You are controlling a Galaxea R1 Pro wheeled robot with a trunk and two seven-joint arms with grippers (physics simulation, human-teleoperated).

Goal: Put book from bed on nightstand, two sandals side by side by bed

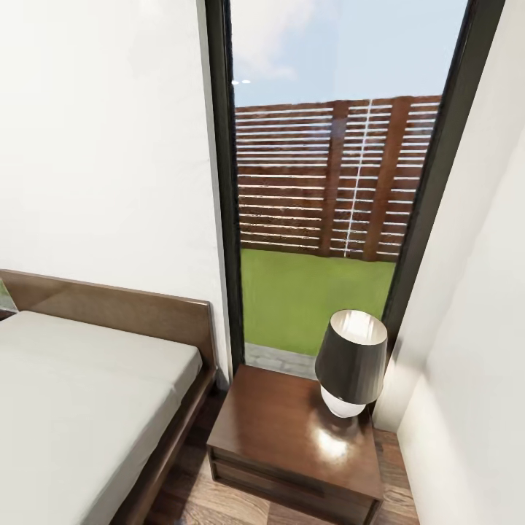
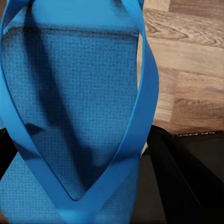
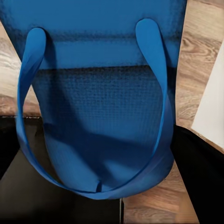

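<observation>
The bed [image 1: 73,394], a pale mattress in a dark brown frame, lies at the lower left of the head view. Beside its headboard stands a dark-brown nightstand [image 1: 277,437]. The book is out of view. One bright blue sandal [image 2: 70,93] hangs close in front of the left wrist camera, above the wood floor, with my left gripper [image 2: 81,151] shut on it. The other blue sandal [image 3: 102,107] hangs the same way in the right wrist view, and my right gripper [image 3: 100,149] is shut on it. The fingers show at both sides of each sandal.
A dark-shaded lamp [image 1: 351,361] stands on the nightstand's right rear corner. A tall window [image 1: 328,189] rises behind it, and a white wall [image 1: 474,364] closes in at the right. Wood-plank floor [image 2: 191,70] lies below the sandals.
</observation>
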